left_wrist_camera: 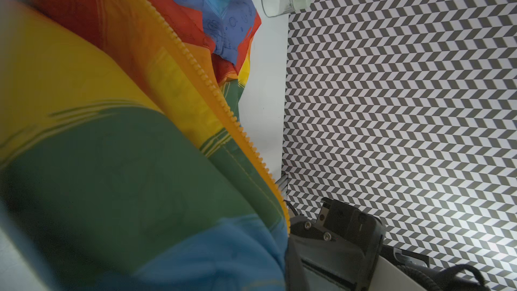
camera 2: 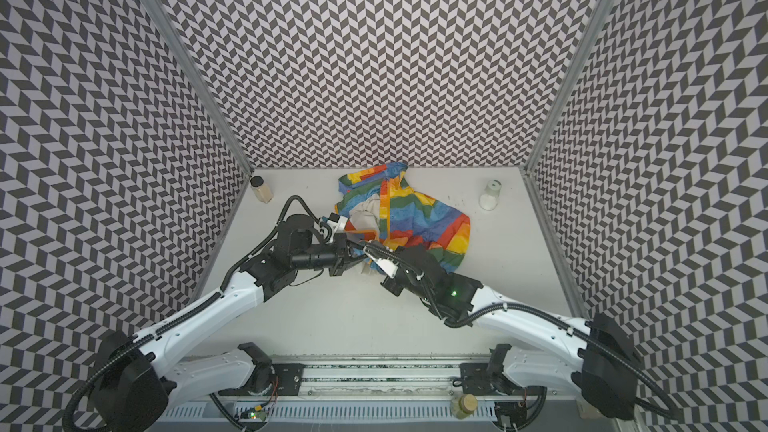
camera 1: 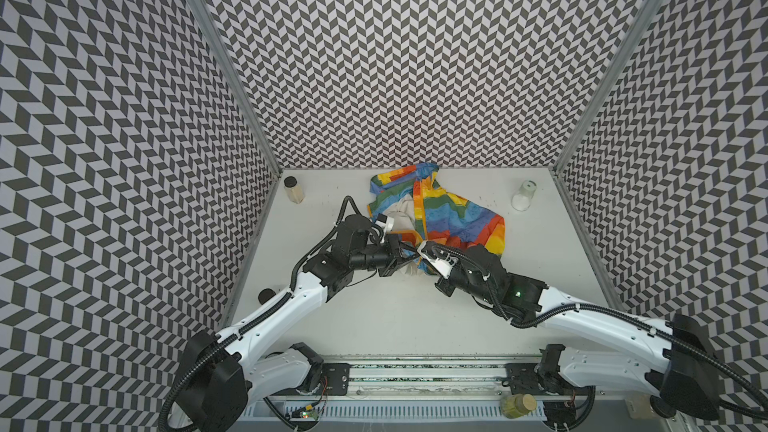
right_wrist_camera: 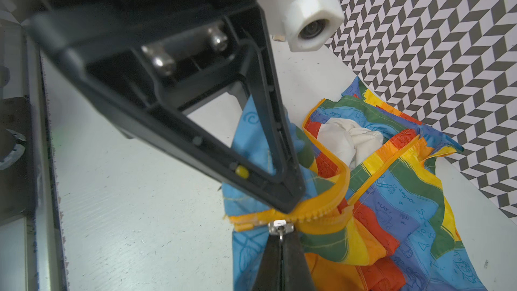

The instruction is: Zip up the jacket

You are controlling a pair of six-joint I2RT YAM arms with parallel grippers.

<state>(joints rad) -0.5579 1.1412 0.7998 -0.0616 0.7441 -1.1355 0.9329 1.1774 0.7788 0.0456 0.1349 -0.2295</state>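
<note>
Pulling now could jam the zipper: the jacket [camera 1: 453,214] lies crumpled at the middle of the tabletop's [camera 1: 395,317] far edge. The halves of its zipper strip [right_wrist_camera: 335,186] curl apart beyond the zipper pull [right_wrist_camera: 280,226], so thin cloth may snag. The right gripper [right_wrist_camera: 281,244] pinches that small pull and might slip. The left gripper [right_wrist_camera: 289,205] is clamped on the strip's bottom end. Whether the pin is seated is hidden, and both top views hide the tips.
</note>
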